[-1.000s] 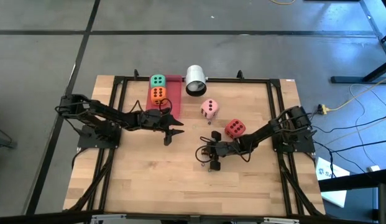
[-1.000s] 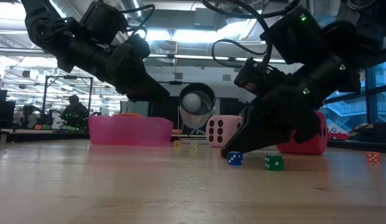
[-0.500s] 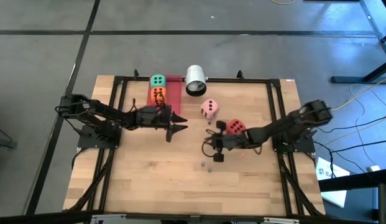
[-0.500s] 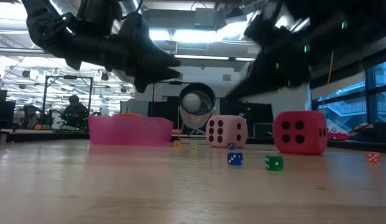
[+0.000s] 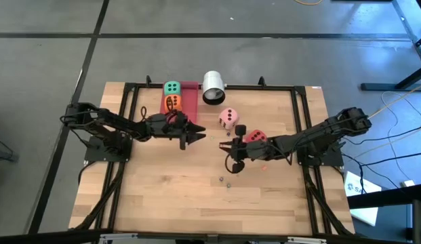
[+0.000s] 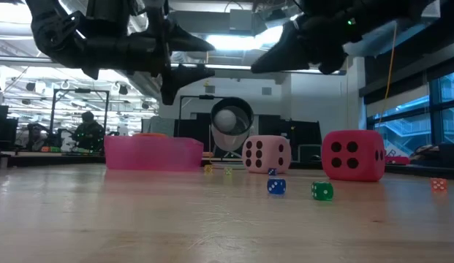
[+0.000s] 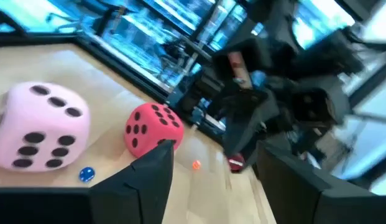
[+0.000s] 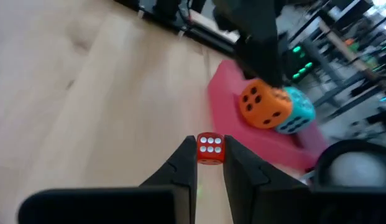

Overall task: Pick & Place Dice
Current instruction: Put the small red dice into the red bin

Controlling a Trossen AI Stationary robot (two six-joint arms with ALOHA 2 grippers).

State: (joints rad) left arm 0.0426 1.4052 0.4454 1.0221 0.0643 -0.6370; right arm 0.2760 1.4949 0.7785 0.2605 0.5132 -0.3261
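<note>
The green die (image 5: 172, 87) and the orange die (image 5: 172, 102) sit in the pink tray (image 5: 190, 95) at the far left. The pink die (image 5: 228, 118) and the red die (image 5: 256, 137) rest on the table, right of the tray. My left gripper (image 6: 201, 58) hangs open and level in the air beside the tray, pointing at the pink and red dice. My right gripper (image 8: 210, 163), in the air near the red die, is shut on a tiny red die (image 8: 210, 148) with white pips. My right gripper pinches the tiny red die's two opposite sides (image 8: 201, 149) between its two fingertips. The die sits only at the fingers' free ends. It is lifted clear of the table, and a face with several white pips is turned toward the wrist camera.
A white cylinder (image 5: 213, 87) lies at the far edge beside the tray. Tiny dice lie loose on the wood: a blue one (image 6: 276, 186), a green one (image 6: 322, 191) and an orange one (image 6: 439, 185). A black frame (image 5: 129, 88) rims the table.
My right gripper has risen from the table near the blue and green tiny dice, high into the air, rolling as it went and staying shut. My left gripper has tipped up from slanting downward to level and has rolled.
</note>
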